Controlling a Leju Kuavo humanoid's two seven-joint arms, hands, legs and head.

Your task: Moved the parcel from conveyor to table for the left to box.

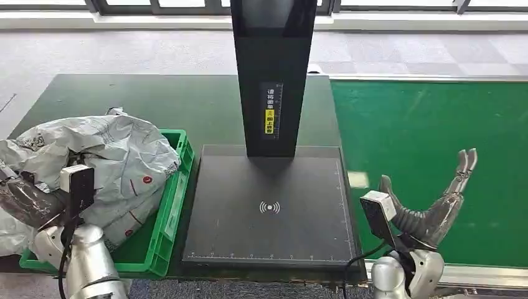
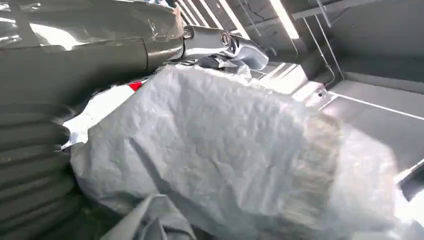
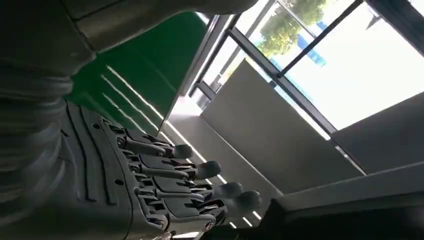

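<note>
Parcel point(image 1: 118, 156) at green crate point(image 1: 177, 205), left robot hand point(image 1: 25, 202) grip unclear; right robot hand point(image 1: 436, 199) spread, empty. Risk: parcel slides off the heap.

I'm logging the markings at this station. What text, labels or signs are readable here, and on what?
Wireless-wave symbol, no words: on the black scanner plate.
Vertical white and yellow label on the black post: Chinese characters, too small to read.
Red marks on the grey parcel bags: not legible.
</note>
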